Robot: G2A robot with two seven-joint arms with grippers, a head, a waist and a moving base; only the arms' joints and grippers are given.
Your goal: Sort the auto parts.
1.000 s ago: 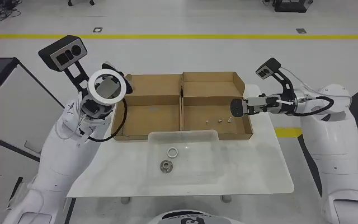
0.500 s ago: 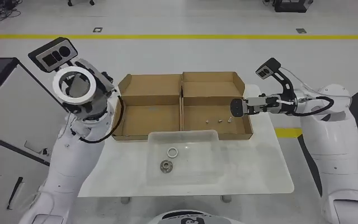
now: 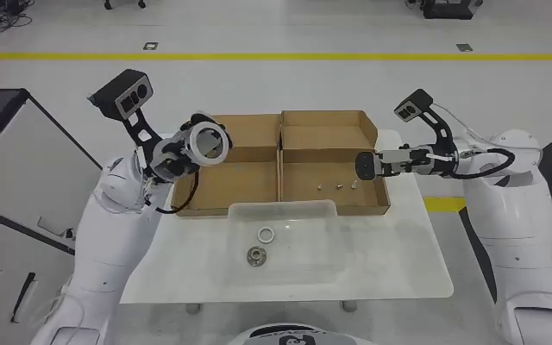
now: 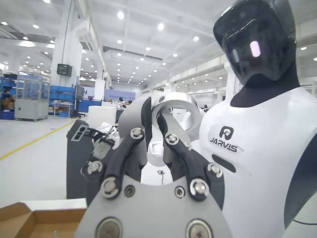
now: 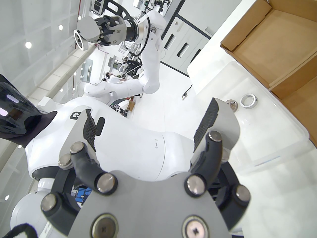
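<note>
We note 1 large silver metal ring [image 3: 208, 143] [image 4: 178, 100], broad-walled with a wide bore and a small hole in its outer face. The left end effector [image 3: 191, 152] [image 4: 154, 117] grips it with 1 finger inside the bore and 1 outside, clamped on the wall. The ring is held off the bench [image 3: 405, 259]. In the top view it lies over the left edge of the cardboard box [image 3: 280, 147], at the far-left of its 4 compartments.

The right end effector [image 3: 360, 166] [image 5: 151, 110] is spread wide and holds nothing. It sits over the right wall of the near-right compartment, where 3 small parts [image 3: 338, 185] lie.

A clear tray [image 3: 280, 205] sits against the box's near wall. It holds 1 white ring [image 3: 266, 234] [image 5: 249, 100] and 1 metal flanged part [image 3: 255, 254], both left of its middle and just apart. Bare bench lies right of the tray and along the near edge.
</note>
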